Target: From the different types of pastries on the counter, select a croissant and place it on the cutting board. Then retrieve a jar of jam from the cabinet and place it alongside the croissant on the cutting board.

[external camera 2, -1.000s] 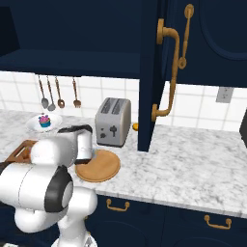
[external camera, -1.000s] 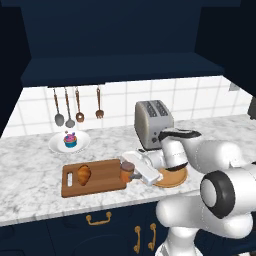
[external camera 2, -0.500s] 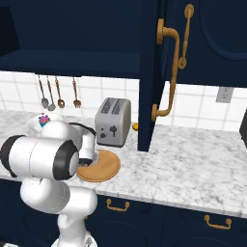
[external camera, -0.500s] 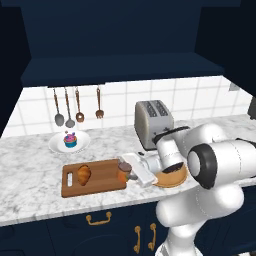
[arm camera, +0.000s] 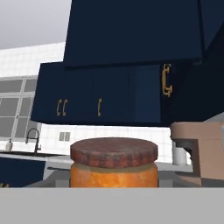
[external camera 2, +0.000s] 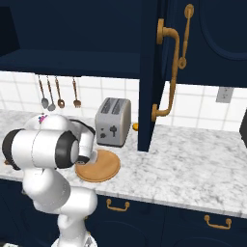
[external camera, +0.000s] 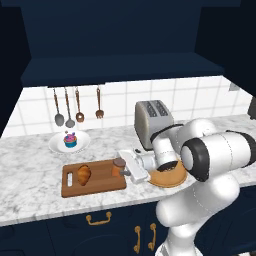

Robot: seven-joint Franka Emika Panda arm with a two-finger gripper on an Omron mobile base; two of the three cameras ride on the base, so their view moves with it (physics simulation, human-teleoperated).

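Note:
The golden-brown croissant [external camera: 84, 174] lies on the left half of the wooden cutting board [external camera: 100, 186], which rests on the marbled counter [external camera: 30, 175]. At the board's right end stands the reddish-brown jar of jam [external camera: 119, 166]. My gripper [external camera: 124, 168] reaches in sideways from the right and is shut on the jar. In the hand view the jar [arm camera: 113, 164] sits very close, with its darker lid on top, and my fingers show on either side. The blue-wrapped cupcake [external camera: 70, 140] sits on a white plate [external camera: 56, 146] behind the board.
A round tan wooden plate [external camera: 170, 177] [external camera 2: 99, 166] lies under my forearm, right of the board. A silver toaster [external camera: 152, 120] [external camera 2: 113, 121] stands behind it. Utensils [external camera: 75, 107] hang on the tiled wall. An open navy cabinet door [external camera 2: 152, 72] juts out on the right.
My arm has folded and swung round. The gripper has carried the jar a little to the left, onto the right end of the board.

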